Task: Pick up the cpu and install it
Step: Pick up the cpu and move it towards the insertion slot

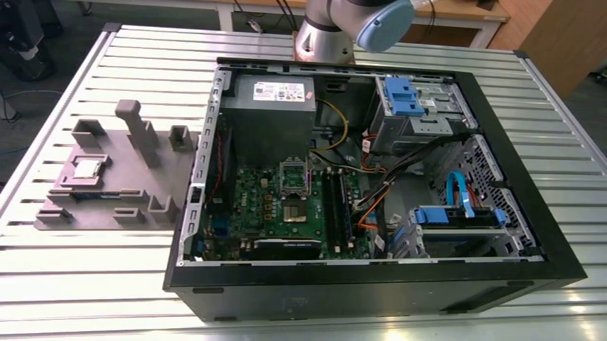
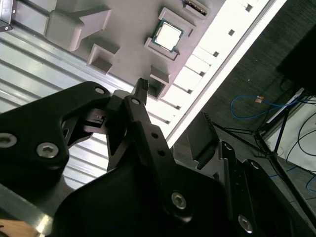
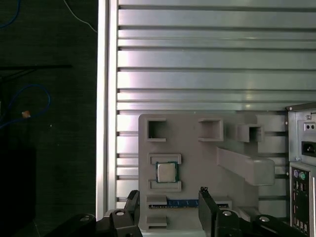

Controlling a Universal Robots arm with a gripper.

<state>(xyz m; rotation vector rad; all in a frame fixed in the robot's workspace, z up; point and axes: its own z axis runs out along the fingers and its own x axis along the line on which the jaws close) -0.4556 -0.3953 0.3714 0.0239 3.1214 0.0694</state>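
I see the cpu (image 1: 88, 168) in the tray (image 1: 124, 186), exterior view's left. My claw (image 3: 168, 195) hangs near it, open, w/ nothing inside.

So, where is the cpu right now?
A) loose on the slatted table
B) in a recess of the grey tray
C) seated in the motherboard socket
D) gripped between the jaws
B: the cpu sits in a framed recess of the grey tray beside the computer case, and the gripper has its jaws open, holding nothing.
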